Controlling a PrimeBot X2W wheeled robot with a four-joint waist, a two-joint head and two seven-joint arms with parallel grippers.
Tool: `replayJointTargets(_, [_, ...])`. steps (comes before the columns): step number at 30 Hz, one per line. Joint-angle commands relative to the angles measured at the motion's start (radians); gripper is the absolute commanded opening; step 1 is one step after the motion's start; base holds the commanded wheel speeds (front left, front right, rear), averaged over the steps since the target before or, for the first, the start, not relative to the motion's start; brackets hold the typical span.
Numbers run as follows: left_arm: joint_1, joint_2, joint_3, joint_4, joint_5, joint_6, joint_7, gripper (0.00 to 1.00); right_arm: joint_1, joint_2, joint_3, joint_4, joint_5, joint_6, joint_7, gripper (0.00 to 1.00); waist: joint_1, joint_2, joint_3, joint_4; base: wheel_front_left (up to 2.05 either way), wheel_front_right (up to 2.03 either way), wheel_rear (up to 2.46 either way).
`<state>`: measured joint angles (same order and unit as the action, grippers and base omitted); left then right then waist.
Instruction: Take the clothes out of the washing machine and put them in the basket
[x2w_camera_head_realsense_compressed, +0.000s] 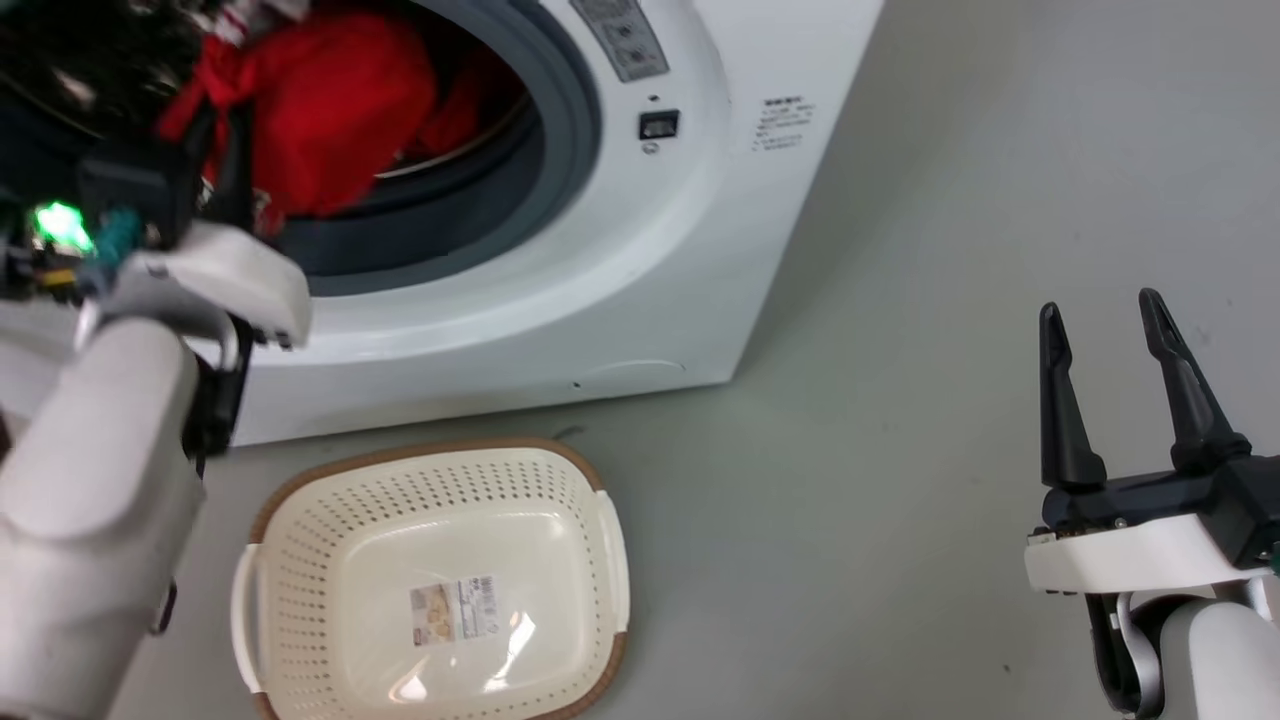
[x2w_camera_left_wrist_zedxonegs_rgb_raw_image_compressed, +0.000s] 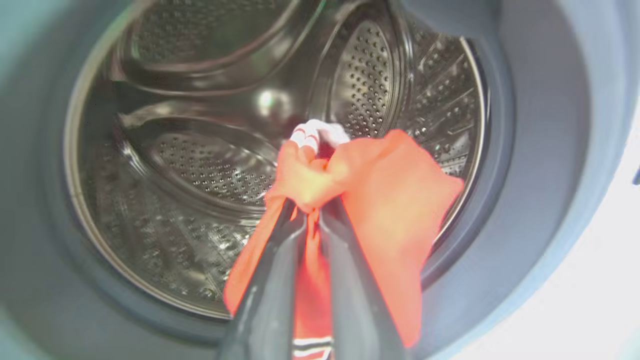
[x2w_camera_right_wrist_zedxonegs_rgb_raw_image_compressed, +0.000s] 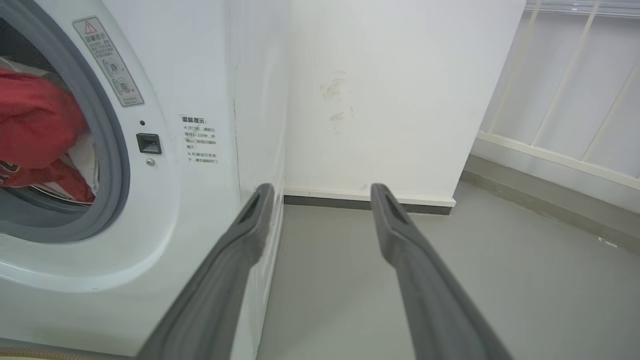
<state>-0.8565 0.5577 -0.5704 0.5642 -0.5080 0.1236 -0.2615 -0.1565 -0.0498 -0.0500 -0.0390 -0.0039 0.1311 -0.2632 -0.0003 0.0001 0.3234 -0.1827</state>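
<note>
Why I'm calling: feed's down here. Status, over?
Left gripper shut on red jersey, at washing machine porthole. Right gripper open, apart, over floor. Basket empty, before machine. Nothing seen blocking.

White forearms (x2w_camera_head_realsense_compressed: 95, 500); right gripper (x2w_camera_head_realsense_compressed: 1099, 304), long black fingers (x2w_camera_head_realsense_compressed: 1062, 410); green left-wrist light (x2w_camera_head_realsense_compressed: 60, 225)

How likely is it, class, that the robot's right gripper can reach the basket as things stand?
Probably yes. The right gripper hangs open over the floor, right of the basket, with nothing between them. The left gripper, shut on clothes at the washing machine, is out of its way.
</note>
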Motion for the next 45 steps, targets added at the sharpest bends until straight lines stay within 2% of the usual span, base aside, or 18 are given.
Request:
replayJointTargets(1, [0.065,-0.007,0.031,-0.076,0.038,0.016,-0.005,0.00,0.020,-0.001,-0.004,0.003,-0.012,-0.001,-0.002,1.00,0.0003,-0.0001,-0.057,0.048,0.00,0.00,0.00])
replayJointTargets(8, [0.289,-0.061,0.157,-0.336,0.134,0.051,-0.005,0.00,0.046,-0.001,-0.014,0.016,-0.027,-0.001,-0.002,1.00,0.0003,-0.0001,-0.120,0.100,0.00,0.00,0.00])
replayJointTargets(11, [0.373,-0.076,0.202,-0.442,0.179,0.045,-0.005,0.00,0.055,-0.001,-0.012,0.025,-0.026,-0.001,-0.002,1.00,0.0003,-0.0001,-0.142,0.113,0.00,0.00,0.00])
replayJointTargets(14, [0.459,-0.061,0.226,-0.534,0.240,0.036,-0.004,0.00,0.062,-0.001,-0.019,0.031,-0.026,-0.001,-0.002,1.00,0.0003,-0.0001,-0.158,0.126,0.00,0.00,0.00])
replayJointTargets(20, [0.586,-0.036,0.266,-0.622,0.262,0.020,-0.004,0.00,0.077,-0.001,-0.018,0.030,-0.029,-0.001,-0.002,1.00,0.0003,-0.0001,-0.171,0.141,0.00,0.00,0.00])
replayJointTargets(24, [0.675,-0.042,0.276,-0.646,0.252,0.012,-0.004,0.00,0.084,-0.001,-0.036,0.024,-0.025,-0.001,-0.002,1.00,0.0003,-0.0001,-0.167,0.161,0.00,0.00,0.00])
replayJointTargets(28, [0.741,-0.059,0.267,-0.591,0.252,-0.002,-0.004,0.00,0.078,-0.001,-0.026,0.030,-0.025,-0.001,-0.002,1.00,0.0003,-0.0001,-0.143,0.166,0.00,0.00,0.00])
replayJointTargets(33, [0.762,-0.110,0.255,-0.436,0.234,-0.037,-0.004,0.00,0.055,-0.001,-0.016,0.022,-0.027,-0.001,-0.002,1.00,0.0003,-0.0001,-0.084,0.158,0.00,0.00,0.00])
replayJointTargets(38, [0.703,-0.178,0.273,-0.270,0.212,-0.082,-0.004,0.00,0.032,-0.001,-0.008,0.008,-0.042,-0.001,-0.002,1.00,0.0003,-0.0001,0.006,0.138,0.00,0.00,0.00])
replayJointTargets(45, [0.574,-0.223,0.276,-0.044,0.280,-0.136,-0.004,0.00,-0.028,0.000,0.011,-0.019,-0.050,-0.001,-0.003,1.00,0.0003,-0.0001,0.177,0.098,0.00,0.00,0.00])
